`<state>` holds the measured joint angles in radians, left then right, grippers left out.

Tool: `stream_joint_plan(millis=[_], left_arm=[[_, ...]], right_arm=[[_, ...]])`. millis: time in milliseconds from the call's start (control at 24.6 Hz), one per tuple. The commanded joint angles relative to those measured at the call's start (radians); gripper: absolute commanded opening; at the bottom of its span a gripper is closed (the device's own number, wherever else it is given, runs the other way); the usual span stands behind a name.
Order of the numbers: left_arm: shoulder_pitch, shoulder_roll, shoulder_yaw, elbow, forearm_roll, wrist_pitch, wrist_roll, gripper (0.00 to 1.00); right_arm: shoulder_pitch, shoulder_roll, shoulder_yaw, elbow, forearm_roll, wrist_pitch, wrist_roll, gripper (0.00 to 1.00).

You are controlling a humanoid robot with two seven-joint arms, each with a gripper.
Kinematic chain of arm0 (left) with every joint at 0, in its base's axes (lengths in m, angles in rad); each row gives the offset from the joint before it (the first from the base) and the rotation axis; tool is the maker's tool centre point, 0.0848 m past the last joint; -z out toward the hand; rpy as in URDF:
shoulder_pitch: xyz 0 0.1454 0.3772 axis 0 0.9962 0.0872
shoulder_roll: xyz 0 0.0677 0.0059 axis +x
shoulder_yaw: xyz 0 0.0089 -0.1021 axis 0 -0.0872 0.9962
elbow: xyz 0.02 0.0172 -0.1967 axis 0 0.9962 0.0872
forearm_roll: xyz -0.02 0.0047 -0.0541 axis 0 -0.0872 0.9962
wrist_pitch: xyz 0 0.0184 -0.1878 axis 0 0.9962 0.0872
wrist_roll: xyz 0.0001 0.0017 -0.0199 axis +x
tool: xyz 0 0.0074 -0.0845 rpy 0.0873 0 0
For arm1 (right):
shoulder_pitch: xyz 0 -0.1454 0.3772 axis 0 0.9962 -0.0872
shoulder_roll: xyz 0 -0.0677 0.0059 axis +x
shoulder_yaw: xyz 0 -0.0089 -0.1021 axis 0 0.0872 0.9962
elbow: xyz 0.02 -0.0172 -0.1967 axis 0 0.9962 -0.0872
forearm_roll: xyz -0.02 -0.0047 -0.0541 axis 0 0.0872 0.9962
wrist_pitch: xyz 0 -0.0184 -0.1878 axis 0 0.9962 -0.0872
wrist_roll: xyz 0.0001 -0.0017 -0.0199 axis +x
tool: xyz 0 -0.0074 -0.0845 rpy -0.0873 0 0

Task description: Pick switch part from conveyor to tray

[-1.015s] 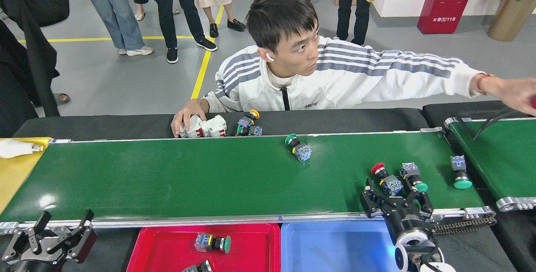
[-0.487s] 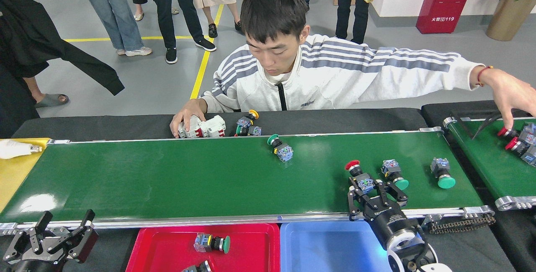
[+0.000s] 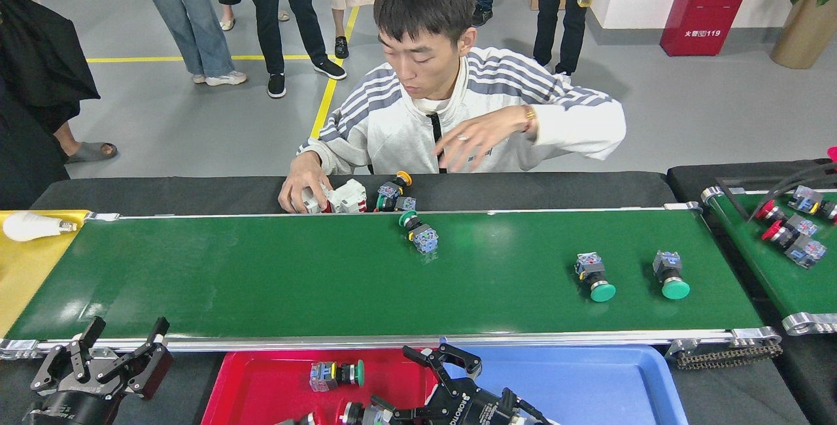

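The conveyor (image 3: 261, 281) runs across the middle of the head view. Three green-capped switch parts lie on it: one at the far edge (image 3: 418, 232) and two at the right (image 3: 594, 278) (image 3: 670, 274). Below the near rail, the red tray (image 3: 261, 386) holds a green-capped switch part (image 3: 337, 374). My right gripper (image 3: 418, 382) lies sideways over the red tray's right end, fingers spread. Another switch part (image 3: 353, 412) sits just left of its lower fingertip; its cap is red. My left gripper (image 3: 98, 359) stands open at the bottom left, off the belt, holding nothing.
A blue tray (image 3: 588, 386) adjoins the red one. A person leans over the far rail, one hand on white breakers (image 3: 340, 197) beside loose switch parts (image 3: 392, 193). A smaller belt (image 3: 771, 261) at right carries red-capped parts (image 3: 785, 235). A light bulb (image 3: 29, 225) lies on yellow at left.
My right gripper shut on the red-capped part on the belt, lifted it off and swung left over the red tray. The belt's parts drifted left. The person's outstretched arm pulled back.
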<state>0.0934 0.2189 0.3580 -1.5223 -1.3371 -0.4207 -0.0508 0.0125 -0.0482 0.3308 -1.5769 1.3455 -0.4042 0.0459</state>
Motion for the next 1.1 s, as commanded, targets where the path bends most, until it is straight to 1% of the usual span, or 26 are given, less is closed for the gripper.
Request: stream_joint_plan(millis=[0, 41, 81, 122, 162, 203, 284, 325, 365, 446, 528, 568, 609, 649, 731, 771, 812, 852, 934, 1015, 1055], left_arm=[[-0.012, -0.003, -0.054, -0.038, -0.007, 0.011, -0.004, 1.0], [-0.015, -0.012, -0.097, -0.07, -0.008, 0.02, -0.017, 1.0], [-0.02, -0.026, -0.134, -0.098, -0.008, 0.037, -0.034, 1.0], [-0.035, -0.049, -0.2, -0.127, -0.014, 0.06, -0.063, 1.0], [-0.066, -0.061, -0.257, -0.128, -0.023, 0.073, -0.081, 1.0], [-0.106, -0.073, -0.31, -0.125, -0.043, 0.088, -0.092, 1.0], [-0.201, -0.128, -0.416, -0.071, -0.106, 0.161, -0.101, 1.0], [-0.242, -0.159, -0.464, -0.024, -0.145, 0.195, -0.103, 1.0], [-0.267, -0.177, -0.482, 0.007, -0.168, 0.206, -0.101, 1.0], [-0.325, -0.205, -0.49, 0.062, -0.188, 0.212, -0.103, 1.0], [-0.377, -0.208, -0.488, 0.129, -0.186, 0.212, -0.103, 1.0], [-0.403, -0.21, -0.488, 0.166, -0.185, 0.214, -0.103, 1.0], [-0.417, -0.211, -0.488, 0.188, -0.183, 0.212, -0.104, 1.0], [-0.431, -0.213, -0.49, 0.211, -0.182, 0.209, -0.104, 1.0], [-0.443, -0.225, -0.491, 0.248, -0.182, 0.208, -0.104, 1.0], [-0.451, -0.236, -0.493, 0.271, -0.182, 0.208, -0.104, 1.0], [-0.46, -0.243, -0.491, 0.287, -0.182, 0.208, -0.104, 1.0], [-0.475, -0.25, -0.491, 0.307, -0.182, 0.209, -0.104, 1.0], [-0.492, -0.256, -0.491, 0.337, -0.182, 0.211, -0.104, 1.0], [-0.515, -0.256, -0.49, 0.378, -0.182, 0.214, -0.104, 1.0], [-0.526, -0.256, -0.488, 0.395, -0.182, 0.215, -0.104, 1.0]], right_arm=[[0.082, 0.016, -0.179, -0.035, -0.005, 0.054, -0.087, 1.0], [0.132, 0.037, -0.282, -0.052, -0.008, 0.067, -0.126, 1.0], [0.167, 0.059, -0.361, -0.057, -0.013, 0.074, -0.146, 1.0], [0.204, 0.082, -0.459, -0.057, -0.026, 0.074, -0.149, 1.0], [0.21, 0.093, -0.496, -0.057, -0.031, 0.077, -0.146, 1.0], [0.204, 0.099, -0.5, -0.055, -0.034, 0.087, -0.141, 1.0], [0.17, 0.102, -0.495, -0.054, -0.028, 0.14, -0.139, 1.0], [0.146, 0.103, -0.474, -0.051, -0.02, 0.169, -0.129, 1.0], [0.129, 0.102, -0.434, -0.045, -0.011, 0.191, -0.116, 1.0], [0.056, 0.102, -0.331, 0.0, 0.02, 0.277, -0.08, 1.0], [-0.032, 0.103, -0.222, 0.078, 0.049, 0.386, -0.061, 1.0], [-0.092, 0.099, -0.161, 0.129, 0.052, 0.442, -0.055, 1.0], [-0.132, 0.097, -0.124, 0.169, 0.052, 0.478, -0.049, 1.0], [-0.187, 0.097, -0.078, 0.233, 0.052, 0.53, -0.037, 1.0], [-0.256, 0.1, -0.026, 0.324, 0.05, 0.573, -0.017, 1.0], [-0.289, 0.106, -0.006, 0.367, 0.047, 0.587, -0.003, 0.99], [-0.304, 0.108, 0.004, 0.387, 0.046, 0.587, 0.003, 0.96], [-0.312, 0.108, 0.01, 0.396, 0.044, 0.585, 0.006, 0.9], [-0.313, 0.105, 0.017, 0.397, 0.044, 0.578, 0.009, 0.67], [-0.315, 0.097, 0.036, 0.399, 0.044, 0.565, 0.011, 0.21], [-0.316, 0.094, 0.04, 0.399, 0.044, 0.558, 0.009, 0.13]])
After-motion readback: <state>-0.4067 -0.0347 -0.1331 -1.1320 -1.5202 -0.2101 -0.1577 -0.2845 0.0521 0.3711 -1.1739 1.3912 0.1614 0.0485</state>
